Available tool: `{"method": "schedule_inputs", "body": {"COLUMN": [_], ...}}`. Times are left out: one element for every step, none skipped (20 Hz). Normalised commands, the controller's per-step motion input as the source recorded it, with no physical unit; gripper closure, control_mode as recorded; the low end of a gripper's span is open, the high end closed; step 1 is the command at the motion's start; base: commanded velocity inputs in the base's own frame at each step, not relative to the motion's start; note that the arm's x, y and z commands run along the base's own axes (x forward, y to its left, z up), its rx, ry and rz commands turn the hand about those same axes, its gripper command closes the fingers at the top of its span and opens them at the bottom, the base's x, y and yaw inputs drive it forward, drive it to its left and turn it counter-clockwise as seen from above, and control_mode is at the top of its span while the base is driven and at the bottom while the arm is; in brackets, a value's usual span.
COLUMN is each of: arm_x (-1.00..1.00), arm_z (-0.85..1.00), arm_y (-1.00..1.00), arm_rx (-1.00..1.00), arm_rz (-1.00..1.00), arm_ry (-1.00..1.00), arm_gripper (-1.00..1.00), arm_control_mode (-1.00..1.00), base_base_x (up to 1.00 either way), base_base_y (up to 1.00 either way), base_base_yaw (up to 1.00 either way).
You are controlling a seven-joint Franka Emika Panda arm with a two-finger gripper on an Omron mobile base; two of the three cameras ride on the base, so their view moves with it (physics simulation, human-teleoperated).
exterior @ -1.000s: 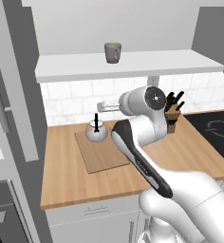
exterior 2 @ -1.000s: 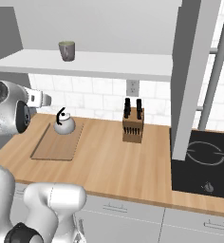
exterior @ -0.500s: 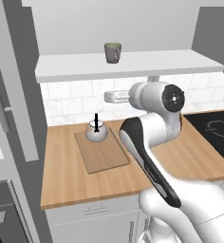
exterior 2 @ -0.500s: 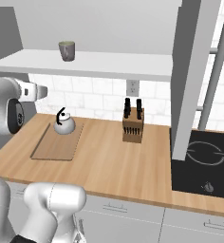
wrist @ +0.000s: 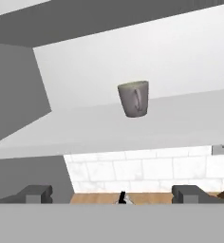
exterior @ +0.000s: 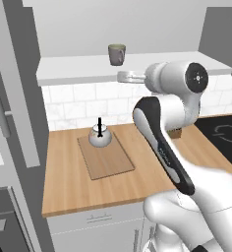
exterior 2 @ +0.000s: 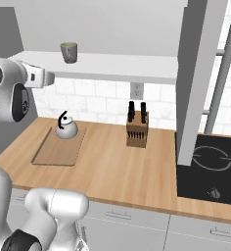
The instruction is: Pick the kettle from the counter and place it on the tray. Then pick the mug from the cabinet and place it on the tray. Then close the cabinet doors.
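Kettle on tray, mug on the shelf

Tool (wrist: 114,193) raised level with the front edge of the white cabinet shelf (wrist: 147,124), its two dark fingertips (wrist: 38,192) spread wide with nothing between them. Ahead of the tool and above it, the grey-green mug (wrist: 134,98) stands upright on the shelf, well apart from the fingers. Far below the tool, the whitish kettle (exterior: 100,136) with its black handle sits at the far end of the wooden tray (exterior: 106,157) on the counter (exterior: 69,184). A knife block (exterior 2: 137,129) stands off to the side.
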Motion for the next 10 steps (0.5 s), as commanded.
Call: {"method": "schedule_inputs", "body": {"arm_x": [0.04,0.08,0.08,0.12,0.21,0.26,0.31,0.30,0.37,0.42], "arm_z": [0.43,0.41,0.43,0.41,0.37,0.36,0.32,0.31,0.26,0.21], "arm_y": [-0.21,-0.21,-0.21,-0.22,-0.24,-0.26,-0.30,-0.26,-0.26,-0.23], "arm_rx": [0.04,0.03,0.01,0.00,0.00,0.00,0.00,0.00,0.01,0.03], "arm_rz": [0.00,0.00,0.00,0.00,0.00,0.00,0.00,0.00,0.00,0.00], "arm_ry": [-0.07,-0.07,-0.09,-0.08,-0.01,0.00,0.09,0.05,0.09,0.13], "arm_gripper": [-1.00,-1.00,-1.00,-1.00,-1.00,-1.00,-1.00,-1.00,-1.00,-1.00], "arm_control_mode": [-1.00,-1.00,-1.00,-1.00,-1.00,-1.00,-1.00,-1.00,-1.00,-1.00], "base_base_x": [0.00,0.00,0.00,0.00,0.00,0.00,0.00,0.00,0.00,0.00], "base_base_y": [0.00,0.00,0.00,0.00,0.00,0.00,0.00,0.00,0.00,0.00], "base_base_yaw": [0.00,0.00,0.00,0.00,0.00,0.00,0.00,0.00,0.00,0.00]}}
